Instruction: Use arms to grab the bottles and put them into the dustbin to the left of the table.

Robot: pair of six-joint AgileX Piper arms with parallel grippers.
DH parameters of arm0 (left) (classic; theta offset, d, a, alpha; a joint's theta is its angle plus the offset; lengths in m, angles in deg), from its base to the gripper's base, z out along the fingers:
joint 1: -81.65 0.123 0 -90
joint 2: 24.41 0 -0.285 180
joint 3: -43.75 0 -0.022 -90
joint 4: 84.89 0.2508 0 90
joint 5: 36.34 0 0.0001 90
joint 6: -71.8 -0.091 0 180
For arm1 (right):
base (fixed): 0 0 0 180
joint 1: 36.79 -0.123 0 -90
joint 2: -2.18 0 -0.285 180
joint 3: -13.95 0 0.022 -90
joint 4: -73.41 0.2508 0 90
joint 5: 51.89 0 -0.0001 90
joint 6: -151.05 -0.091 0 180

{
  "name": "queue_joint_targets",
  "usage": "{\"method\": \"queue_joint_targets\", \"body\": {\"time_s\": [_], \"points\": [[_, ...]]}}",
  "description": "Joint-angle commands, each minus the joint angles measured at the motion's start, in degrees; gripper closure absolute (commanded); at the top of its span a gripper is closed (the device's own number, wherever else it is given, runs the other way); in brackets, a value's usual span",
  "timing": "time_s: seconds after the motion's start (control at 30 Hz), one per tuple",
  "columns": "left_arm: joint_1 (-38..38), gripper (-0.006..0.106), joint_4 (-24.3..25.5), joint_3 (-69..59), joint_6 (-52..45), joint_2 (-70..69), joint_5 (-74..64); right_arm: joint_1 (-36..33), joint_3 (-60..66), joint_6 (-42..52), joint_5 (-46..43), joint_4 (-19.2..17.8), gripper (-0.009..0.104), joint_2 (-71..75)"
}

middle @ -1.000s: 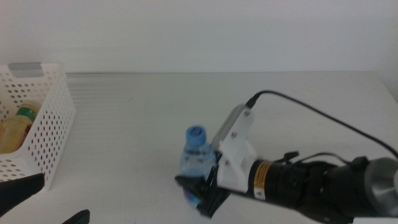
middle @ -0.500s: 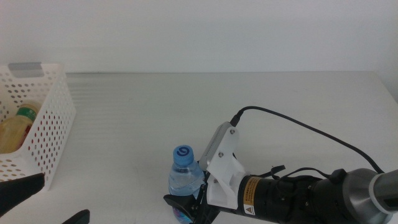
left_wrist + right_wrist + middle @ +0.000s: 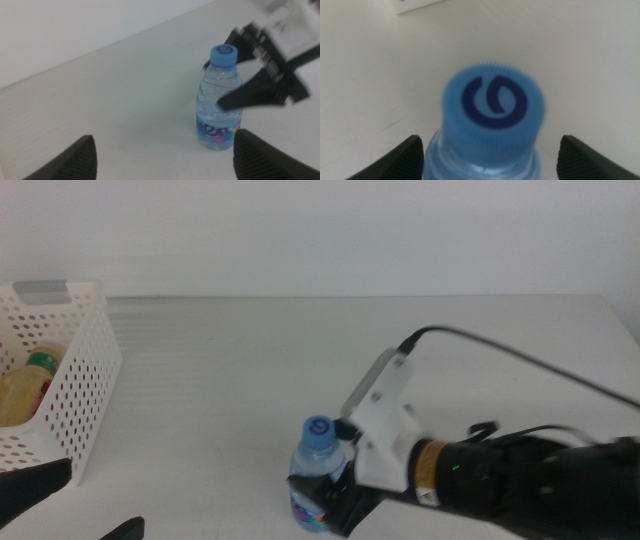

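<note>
The water bottle [image 3: 317, 472], upright on the table [image 3: 220, 370], has been shifted slightly rightward between the right gripper's [image 3: 327, 505] spread jaws; no grasp is judged closed yet.

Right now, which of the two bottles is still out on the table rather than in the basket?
The blue-capped water bottle, upright between the right gripper's jaws. The other bottle, with yellow liquid, already lies inside the white perforated basket.

table [image 3: 300, 350] open toward dustbin [image 3: 85, 370] | obstacle: water bottle [image 3: 316, 475]
</note>
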Motion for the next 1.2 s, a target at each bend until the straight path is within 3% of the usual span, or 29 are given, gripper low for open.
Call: {"method": "queue_joint_targets", "body": {"time_s": [0.0, 0.37, 0.53, 0.83, 1.07, 1.17], "points": [[-0.14, 0.012, -0.68, 1.53, 0.78, 0.82, 4.32, 0.24, -0.77, -2.05, 3.91, 0.61, 0.0, 6.77], [-0.14, 0.012, -0.68, 1.53, 0.78, 0.82, 4.27, 0.24, 10.28, -8.71, 17.87, 0.61, 0.0, 34.42], [-0.14, 0.012, -0.68, 1.53, 0.78, 0.82, 4.27, 0.24, 11.61, -10.12, 30.89, 0.61, 0.0, 47.29], [-0.14, 0.012, -0.68, 1.53, 0.78, 0.82, 4.27, 0.24, 12.26, -9.62, 46.49, 1.97, 0.007, 64.54], [-0.14, 0.012, -0.68, 1.53, 0.78, 0.82, 4.27, 4.61, 12.41, 4.11, 46.95, 13.17, 0.019, 74.75], [-0.14, 0.012, -0.68, 1.53, 0.78, 0.82, 4.27, 8.94, 12.46, 11.77, 46.95, 21.84, 0.021, 76.0]]}}
